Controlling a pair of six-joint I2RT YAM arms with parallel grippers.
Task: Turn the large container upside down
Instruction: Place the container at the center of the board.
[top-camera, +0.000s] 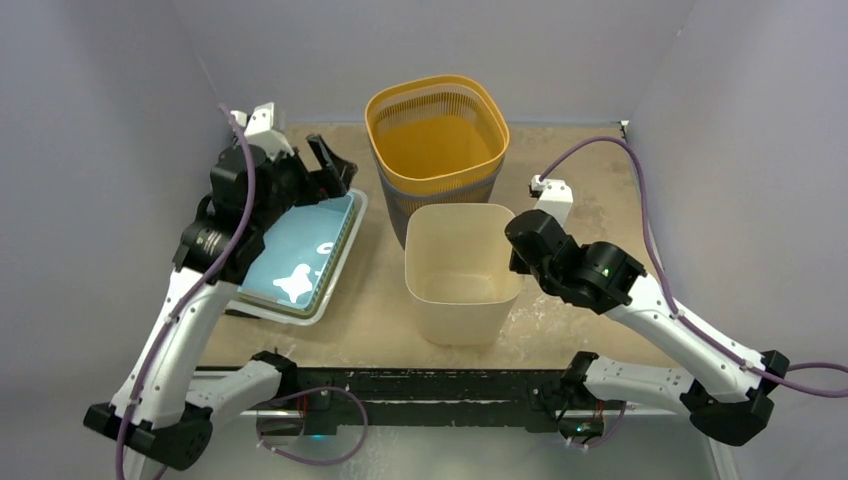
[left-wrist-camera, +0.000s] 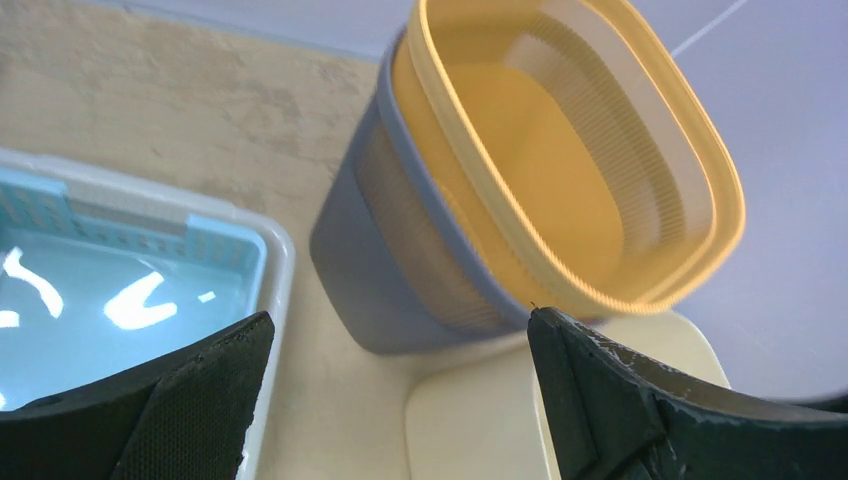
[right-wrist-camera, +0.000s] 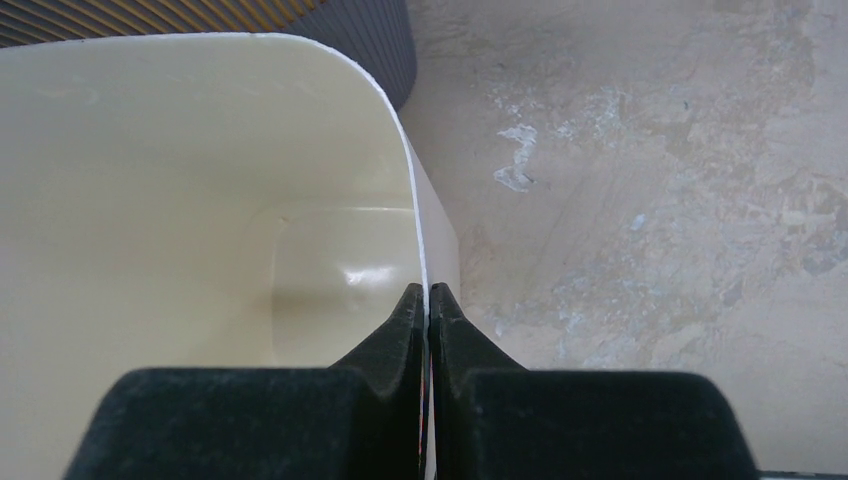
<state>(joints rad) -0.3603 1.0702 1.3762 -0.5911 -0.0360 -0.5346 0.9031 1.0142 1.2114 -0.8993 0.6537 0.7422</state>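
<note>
Where the pale lilac walls (top-camera: 100, 80) close in on three sides, they box a tan, mottled tabletop (top-camera: 580, 190) with whitish scuffs, which spreads out beyond and to the right of the right gripper (right-wrist-camera: 427, 295) in the right wrist view.

Just ahead of the left gripper (top-camera: 333, 165), slightly to its right, stands the grey basket (top-camera: 450, 190) with a ribbed yellow liner. It is upright and its mouth faces up.

Directly in front of that basket and touching or nearly touching it sits the cream container (top-camera: 460, 320), also upright and mouth up. The right gripper is clamped on the right-hand wall of this container at the rim, one finger inside and one outside, with the thin white edge pinched between them.

Below the left gripper lies a white tray (top-camera: 357, 212) with a pale blue panel inside it, flat on the table. The left gripper hangs over the tray's far corner with its fingers (left-wrist-camera: 200, 390) spread wide and nothing between them.
</note>
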